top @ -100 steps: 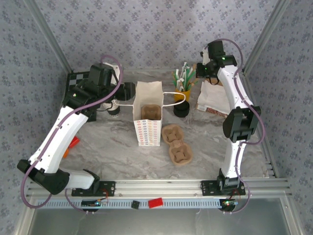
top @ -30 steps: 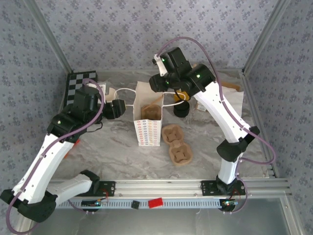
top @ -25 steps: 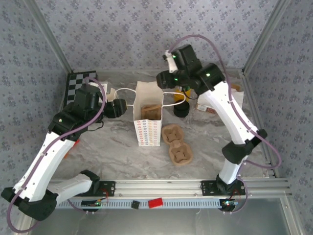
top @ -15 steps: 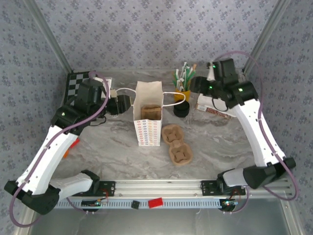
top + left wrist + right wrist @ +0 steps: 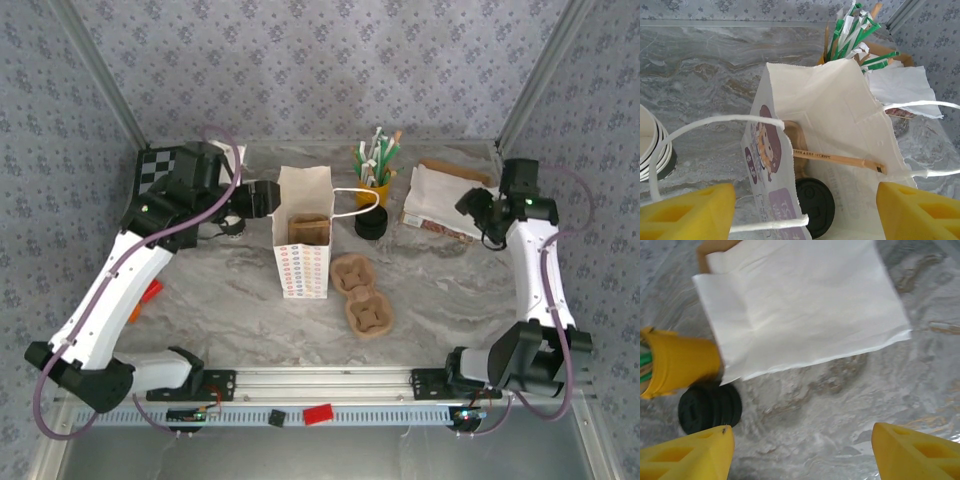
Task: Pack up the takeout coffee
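Note:
The takeout coffee shows as a round black lid (image 5: 816, 206) low inside the white dotted paper bag (image 5: 840, 107), next to a paper-wrapped wooden stick (image 5: 837, 159). The bag (image 5: 303, 240) stands upright mid-table with a brown carrier (image 5: 309, 228) in its mouth. My left gripper (image 5: 266, 199) is open at the bag's left side. In the wrist view its yellow fingers (image 5: 687, 212) straddle the bag's near edge and a white handle, gripping nothing. Far right, my right gripper (image 5: 474, 206) hangs open over bare table (image 5: 810, 405) below the napkins (image 5: 800, 300).
A stack of nested cups (image 5: 652, 150) stands left of the bag. A yellow cup of straws (image 5: 374, 168), a stack of black lids (image 5: 372, 224) and the napkins (image 5: 440, 195) sit behind and right. A two-cup cardboard carrier lies right of the bag.
My right arm has swung away from above the bag to the far right, its jaws opening on the way. My left gripper has shifted slightly beside the bag's left edge.

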